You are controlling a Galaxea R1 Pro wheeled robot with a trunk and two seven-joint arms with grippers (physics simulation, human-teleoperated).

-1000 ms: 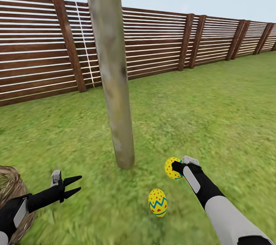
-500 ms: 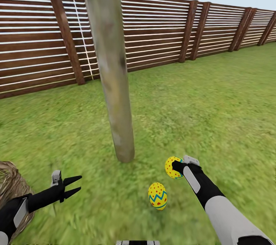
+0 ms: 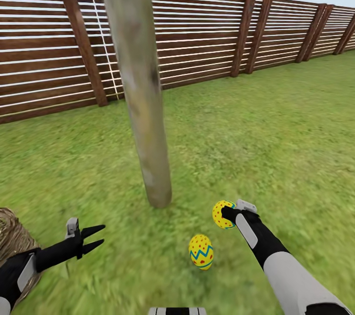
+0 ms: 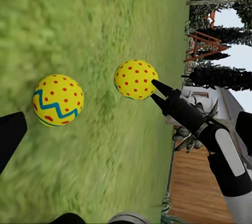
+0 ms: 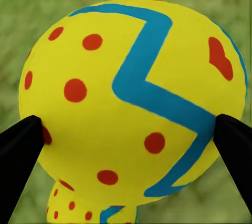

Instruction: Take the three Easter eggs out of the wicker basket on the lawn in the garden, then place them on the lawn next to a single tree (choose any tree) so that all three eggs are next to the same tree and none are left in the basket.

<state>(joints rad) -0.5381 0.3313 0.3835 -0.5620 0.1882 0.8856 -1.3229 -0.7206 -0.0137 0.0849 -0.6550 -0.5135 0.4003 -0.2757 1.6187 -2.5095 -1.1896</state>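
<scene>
Right pincer (image 3: 228,215) clenched on an egg (image 3: 220,214) near the tree (image 3: 148,157); left pincer (image 3: 96,237) released, empty. Risk: dropped from height, it may roll off or knock the grounded egg (image 3: 201,251).

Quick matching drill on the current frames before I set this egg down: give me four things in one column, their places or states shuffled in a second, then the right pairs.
Things:
1. held egg
2. second egg
3. left gripper
4. wicker basket

Places or states:
A. open, holding nothing
B. lying on the lawn near the tree
C. clamped between the right gripper's fingers
D. at the head view's left edge, partly behind the left arm

Pairs: 1-C, 2-B, 3-A, 4-D
</scene>
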